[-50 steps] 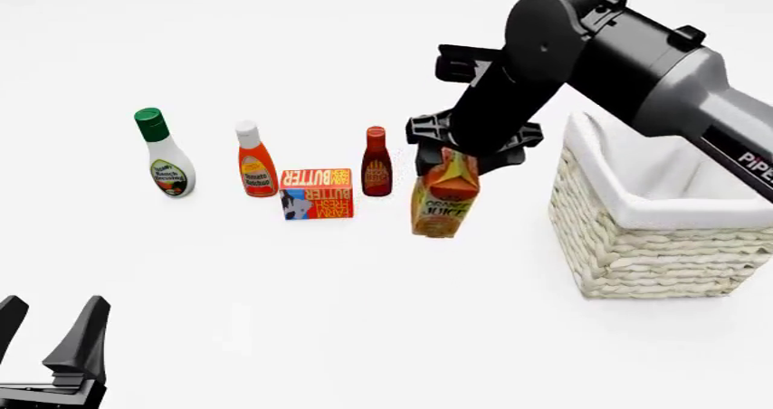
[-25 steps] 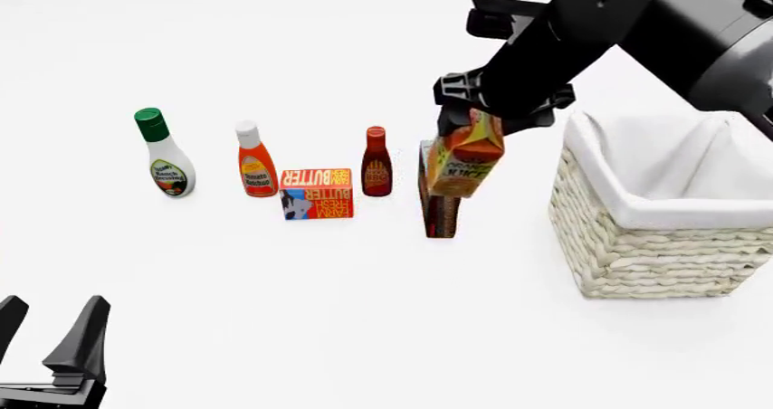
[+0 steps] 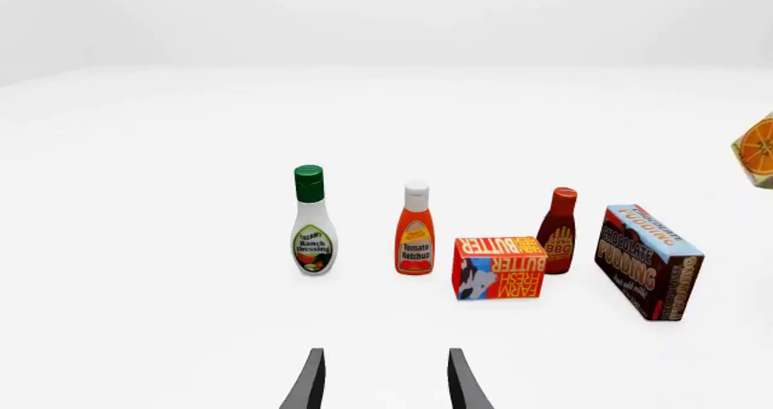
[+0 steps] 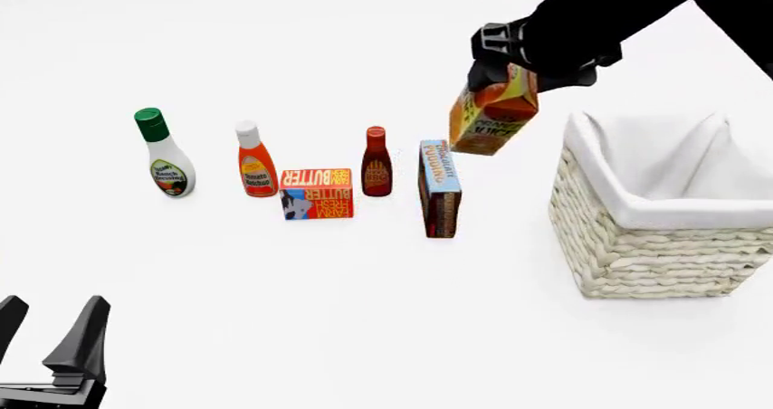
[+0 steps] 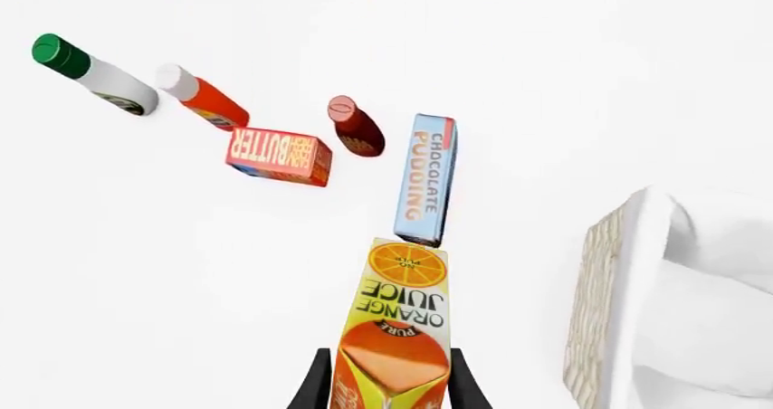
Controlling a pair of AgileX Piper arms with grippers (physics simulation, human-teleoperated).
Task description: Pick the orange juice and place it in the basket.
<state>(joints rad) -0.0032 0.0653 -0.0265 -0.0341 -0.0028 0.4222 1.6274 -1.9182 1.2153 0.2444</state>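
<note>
1. Juice first: we see the orange juice (image 4: 491, 112) up off the worktop (image 4: 362, 318), tilted, hanging just above the chocolate pudding box (image 4: 440, 188).
2. We have the right pincer (image 5: 386, 382) closed on the carton's gable top, one finger (image 5: 317, 382) on each side, the printed front facing the wrist camera.
3. From the pudding box, the basket (image 4: 658, 237) sits to the right with a clear strip of worktop between; the carton has not reached its rim.
4. On the pudding box's other side we read a row: the dark sauce bottle (image 4: 376, 162) nearest, then the butter box (image 4: 317, 193), the ketchup bottle (image 4: 255, 160), and the ranch dressing bottle (image 4: 162, 154) farthest out.
5. We find the left pincer (image 4: 49, 341) low and well apart from the pudding box, on the near side, its fingers spread wide with nothing between them.
</note>
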